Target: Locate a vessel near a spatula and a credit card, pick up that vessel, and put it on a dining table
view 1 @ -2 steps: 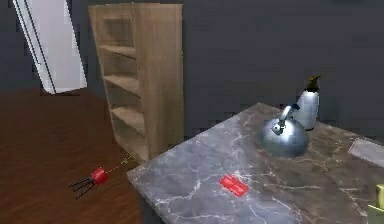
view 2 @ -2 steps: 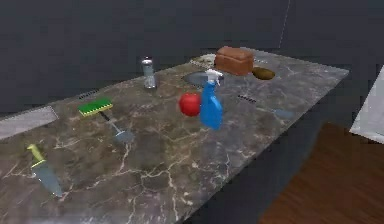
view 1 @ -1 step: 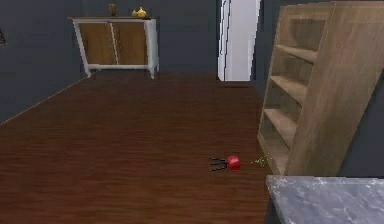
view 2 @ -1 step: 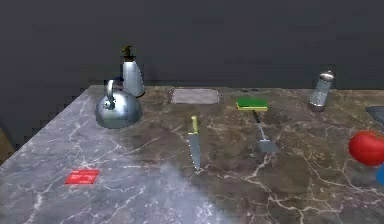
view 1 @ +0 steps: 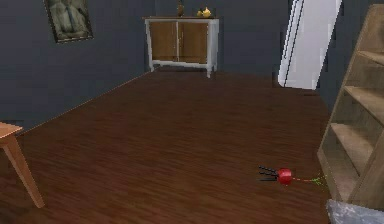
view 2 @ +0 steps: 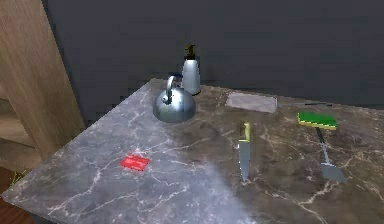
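Kettle (view 2: 174, 103) sitting on the marble counter (view 2: 90, 165), just beside a bottle (view 2: 190, 72); gripper's state, cannot tell. Red card (view 2: 136, 162) lying near it; knife (view 2: 245, 150), sponge (view 2: 318, 120), spatula (view 2: 329, 168) lying farther toward the arm side view's right.

Silver kettle (view 2: 174, 104), red card (view 2: 136, 162), green sponge (view 2: 318, 120), grey marble-veined counter (view 2: 90, 172), dk brown wood floor (view 1: 180, 130)

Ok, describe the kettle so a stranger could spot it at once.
On the grey marble counter, look toward the far edge by the dark wall. The kettle stands there, just before a slim pump bottle. It alone is round and shiny silver, with an arched handle; the red card nearby lies flat.
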Available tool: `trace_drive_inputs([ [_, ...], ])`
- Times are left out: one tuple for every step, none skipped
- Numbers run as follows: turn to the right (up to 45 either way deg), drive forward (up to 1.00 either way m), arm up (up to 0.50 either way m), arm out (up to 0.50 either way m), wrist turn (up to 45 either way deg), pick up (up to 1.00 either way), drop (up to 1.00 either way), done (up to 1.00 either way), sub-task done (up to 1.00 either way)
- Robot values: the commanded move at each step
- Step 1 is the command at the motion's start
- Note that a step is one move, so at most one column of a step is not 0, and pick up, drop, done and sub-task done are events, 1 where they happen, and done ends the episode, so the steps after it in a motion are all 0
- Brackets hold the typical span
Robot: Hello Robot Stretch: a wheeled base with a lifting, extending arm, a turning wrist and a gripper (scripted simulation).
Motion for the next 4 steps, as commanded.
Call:
trace_drive_inputs([
  [0.0, 0.0, 0.5, 0.0, 0.0, 0.0, 0.0, 0.0, 0.0],
  [0.0, 0.0, 0.38, 0.0, 0.0, 0.0, 0.0, 0.0, 0.0],
  [0.0, 0.0, 0.0, 0.42, 0.0, 0.0, 0.0, 0.0, 0.0],
  [0.0, 0.0, 0.0, 0.0, 45.0, 0.0, 0.0, 0.0, 0.0],
])
